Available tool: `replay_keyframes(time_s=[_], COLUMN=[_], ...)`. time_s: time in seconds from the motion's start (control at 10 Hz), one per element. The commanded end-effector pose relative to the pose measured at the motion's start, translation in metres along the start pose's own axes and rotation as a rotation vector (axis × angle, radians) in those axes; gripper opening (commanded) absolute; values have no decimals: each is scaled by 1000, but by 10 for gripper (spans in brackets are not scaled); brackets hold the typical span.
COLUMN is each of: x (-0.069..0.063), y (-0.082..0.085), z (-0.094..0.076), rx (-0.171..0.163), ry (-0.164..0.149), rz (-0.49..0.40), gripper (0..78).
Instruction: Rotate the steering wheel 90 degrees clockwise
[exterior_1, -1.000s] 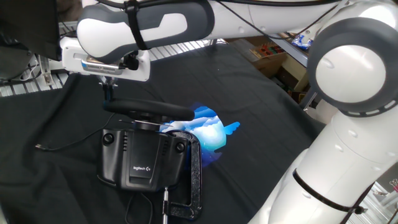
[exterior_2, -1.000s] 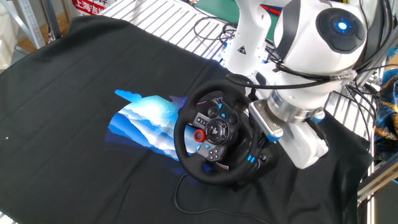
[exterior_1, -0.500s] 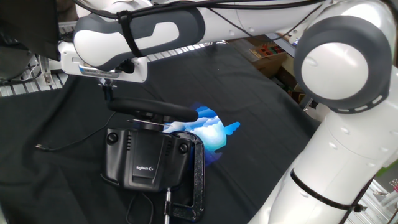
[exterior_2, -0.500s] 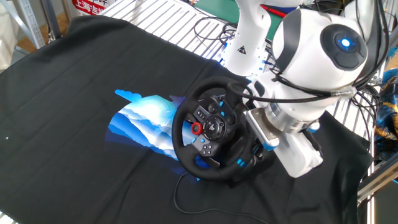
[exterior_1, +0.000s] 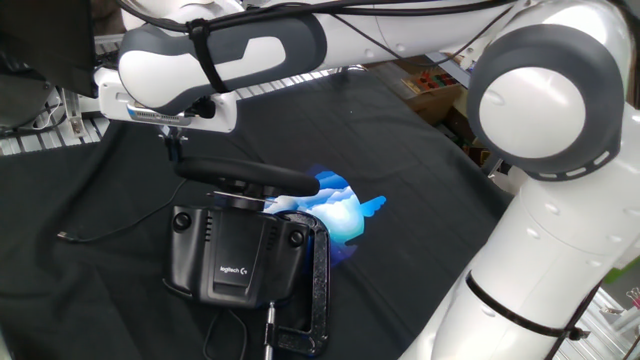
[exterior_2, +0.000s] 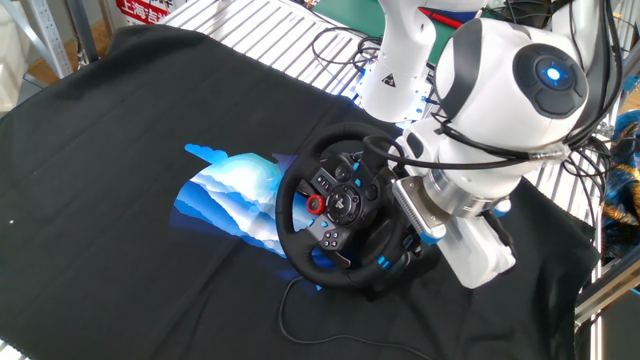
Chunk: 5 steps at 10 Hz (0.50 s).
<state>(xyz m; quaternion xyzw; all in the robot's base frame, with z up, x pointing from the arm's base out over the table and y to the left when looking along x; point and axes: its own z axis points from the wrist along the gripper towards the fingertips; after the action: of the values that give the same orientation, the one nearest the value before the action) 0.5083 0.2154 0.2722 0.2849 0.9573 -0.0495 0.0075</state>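
On the black base (exterior_1: 235, 262) — "logitech" (white logo) — beneath the steering wheel (exterior_1: 245, 177).

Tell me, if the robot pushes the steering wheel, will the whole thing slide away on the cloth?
Probably a little. A metal clamp grips the black base, but the two have shifted together on the cloth. The steering wheel sits on a hub, so it will likely spin too. Its thick rim looks stiff, not floppy.

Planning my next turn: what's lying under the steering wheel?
Black cloth with a blue-white print spreads beneath the steering wheel. The print's right part is hidden by the rim; from the other side, the Logitech base covers the cloth.
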Motion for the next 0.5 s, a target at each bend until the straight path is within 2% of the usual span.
replay_keyframes(time_s=[0.1, 0.5], x=[-2, -13], y=[-3, 1], z=[5, 6], rx=[11, 26], ry=[6, 28], rz=[6, 1], gripper=[15, 15])
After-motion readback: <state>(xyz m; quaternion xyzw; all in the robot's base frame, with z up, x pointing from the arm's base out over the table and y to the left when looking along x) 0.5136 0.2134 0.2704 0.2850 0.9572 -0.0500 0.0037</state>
